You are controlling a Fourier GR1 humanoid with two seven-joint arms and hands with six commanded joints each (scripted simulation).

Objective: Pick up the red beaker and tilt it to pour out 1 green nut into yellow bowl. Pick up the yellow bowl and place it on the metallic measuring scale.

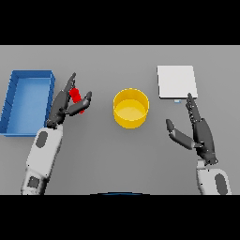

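Head view is the only one here, so: the red beaker [76,99] stands on the grey surface [120,159], between the blue tray [29,77] and the yellow bowl [131,108]. The left hand [63,105] is right at it, fingers [70,83] spread on the far side and thumb coming round the near side, so a wide cradle, not visibly clamped yet. I can't tell if it's actually touching.

The beaker looks small, stiff and light, probably a bit slick, so I'd take it round the middle of the body and keep the mouth free for tipping toward the bowl. Can't see any nut inside it from here.

The right hand [199,133] rests open, fingers straight, right of the bowl and in front of the flat pale scale [176,81]. The bowl looks rigid and wide, so a rim or side grip seems best.
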